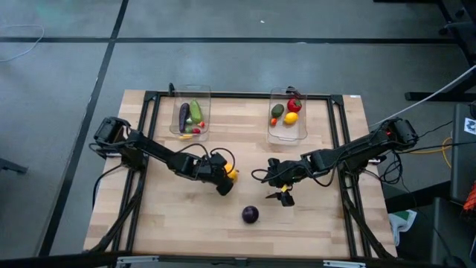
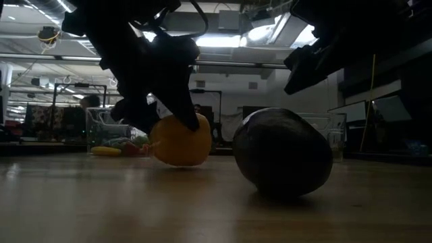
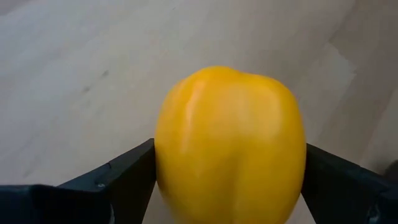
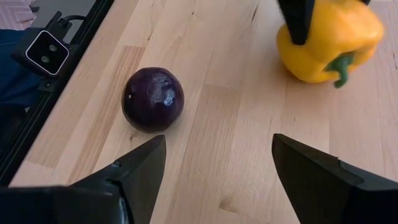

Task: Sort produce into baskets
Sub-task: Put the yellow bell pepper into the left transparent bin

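Nearest the front edge of the wooden table (image 1: 171,216): a purple round piece (image 1: 251,214), alone on bare wood, seen in the low view as a dark rounded shape filling the foreground.

Just behind it, to the right: the right gripper (image 1: 283,196), well above the table, fingers (image 4: 134,171) spread wide with nothing between them, the purple round piece lying ahead of the gap and apart from both fingers.

Level with that, left of centre: the left gripper (image 1: 226,181), clamped on a yellow pepper (image 3: 230,146), one dark finger (image 3: 127,177) pressed against each side. Pepper resting at or just above the wood in the low view, green stem turned toward the right arm.

Farther back, at the table's rear edge: two clear baskets. Left basket (image 1: 203,93) holding a purple eggplant (image 1: 184,116), a green cucumber (image 1: 195,112) and small red and yellow pieces. Right basket (image 1: 274,134) holding a red tomato (image 1: 294,105), a green avocado (image 1: 277,111), a yellow lemon (image 1: 291,117) and a tiny red piece.
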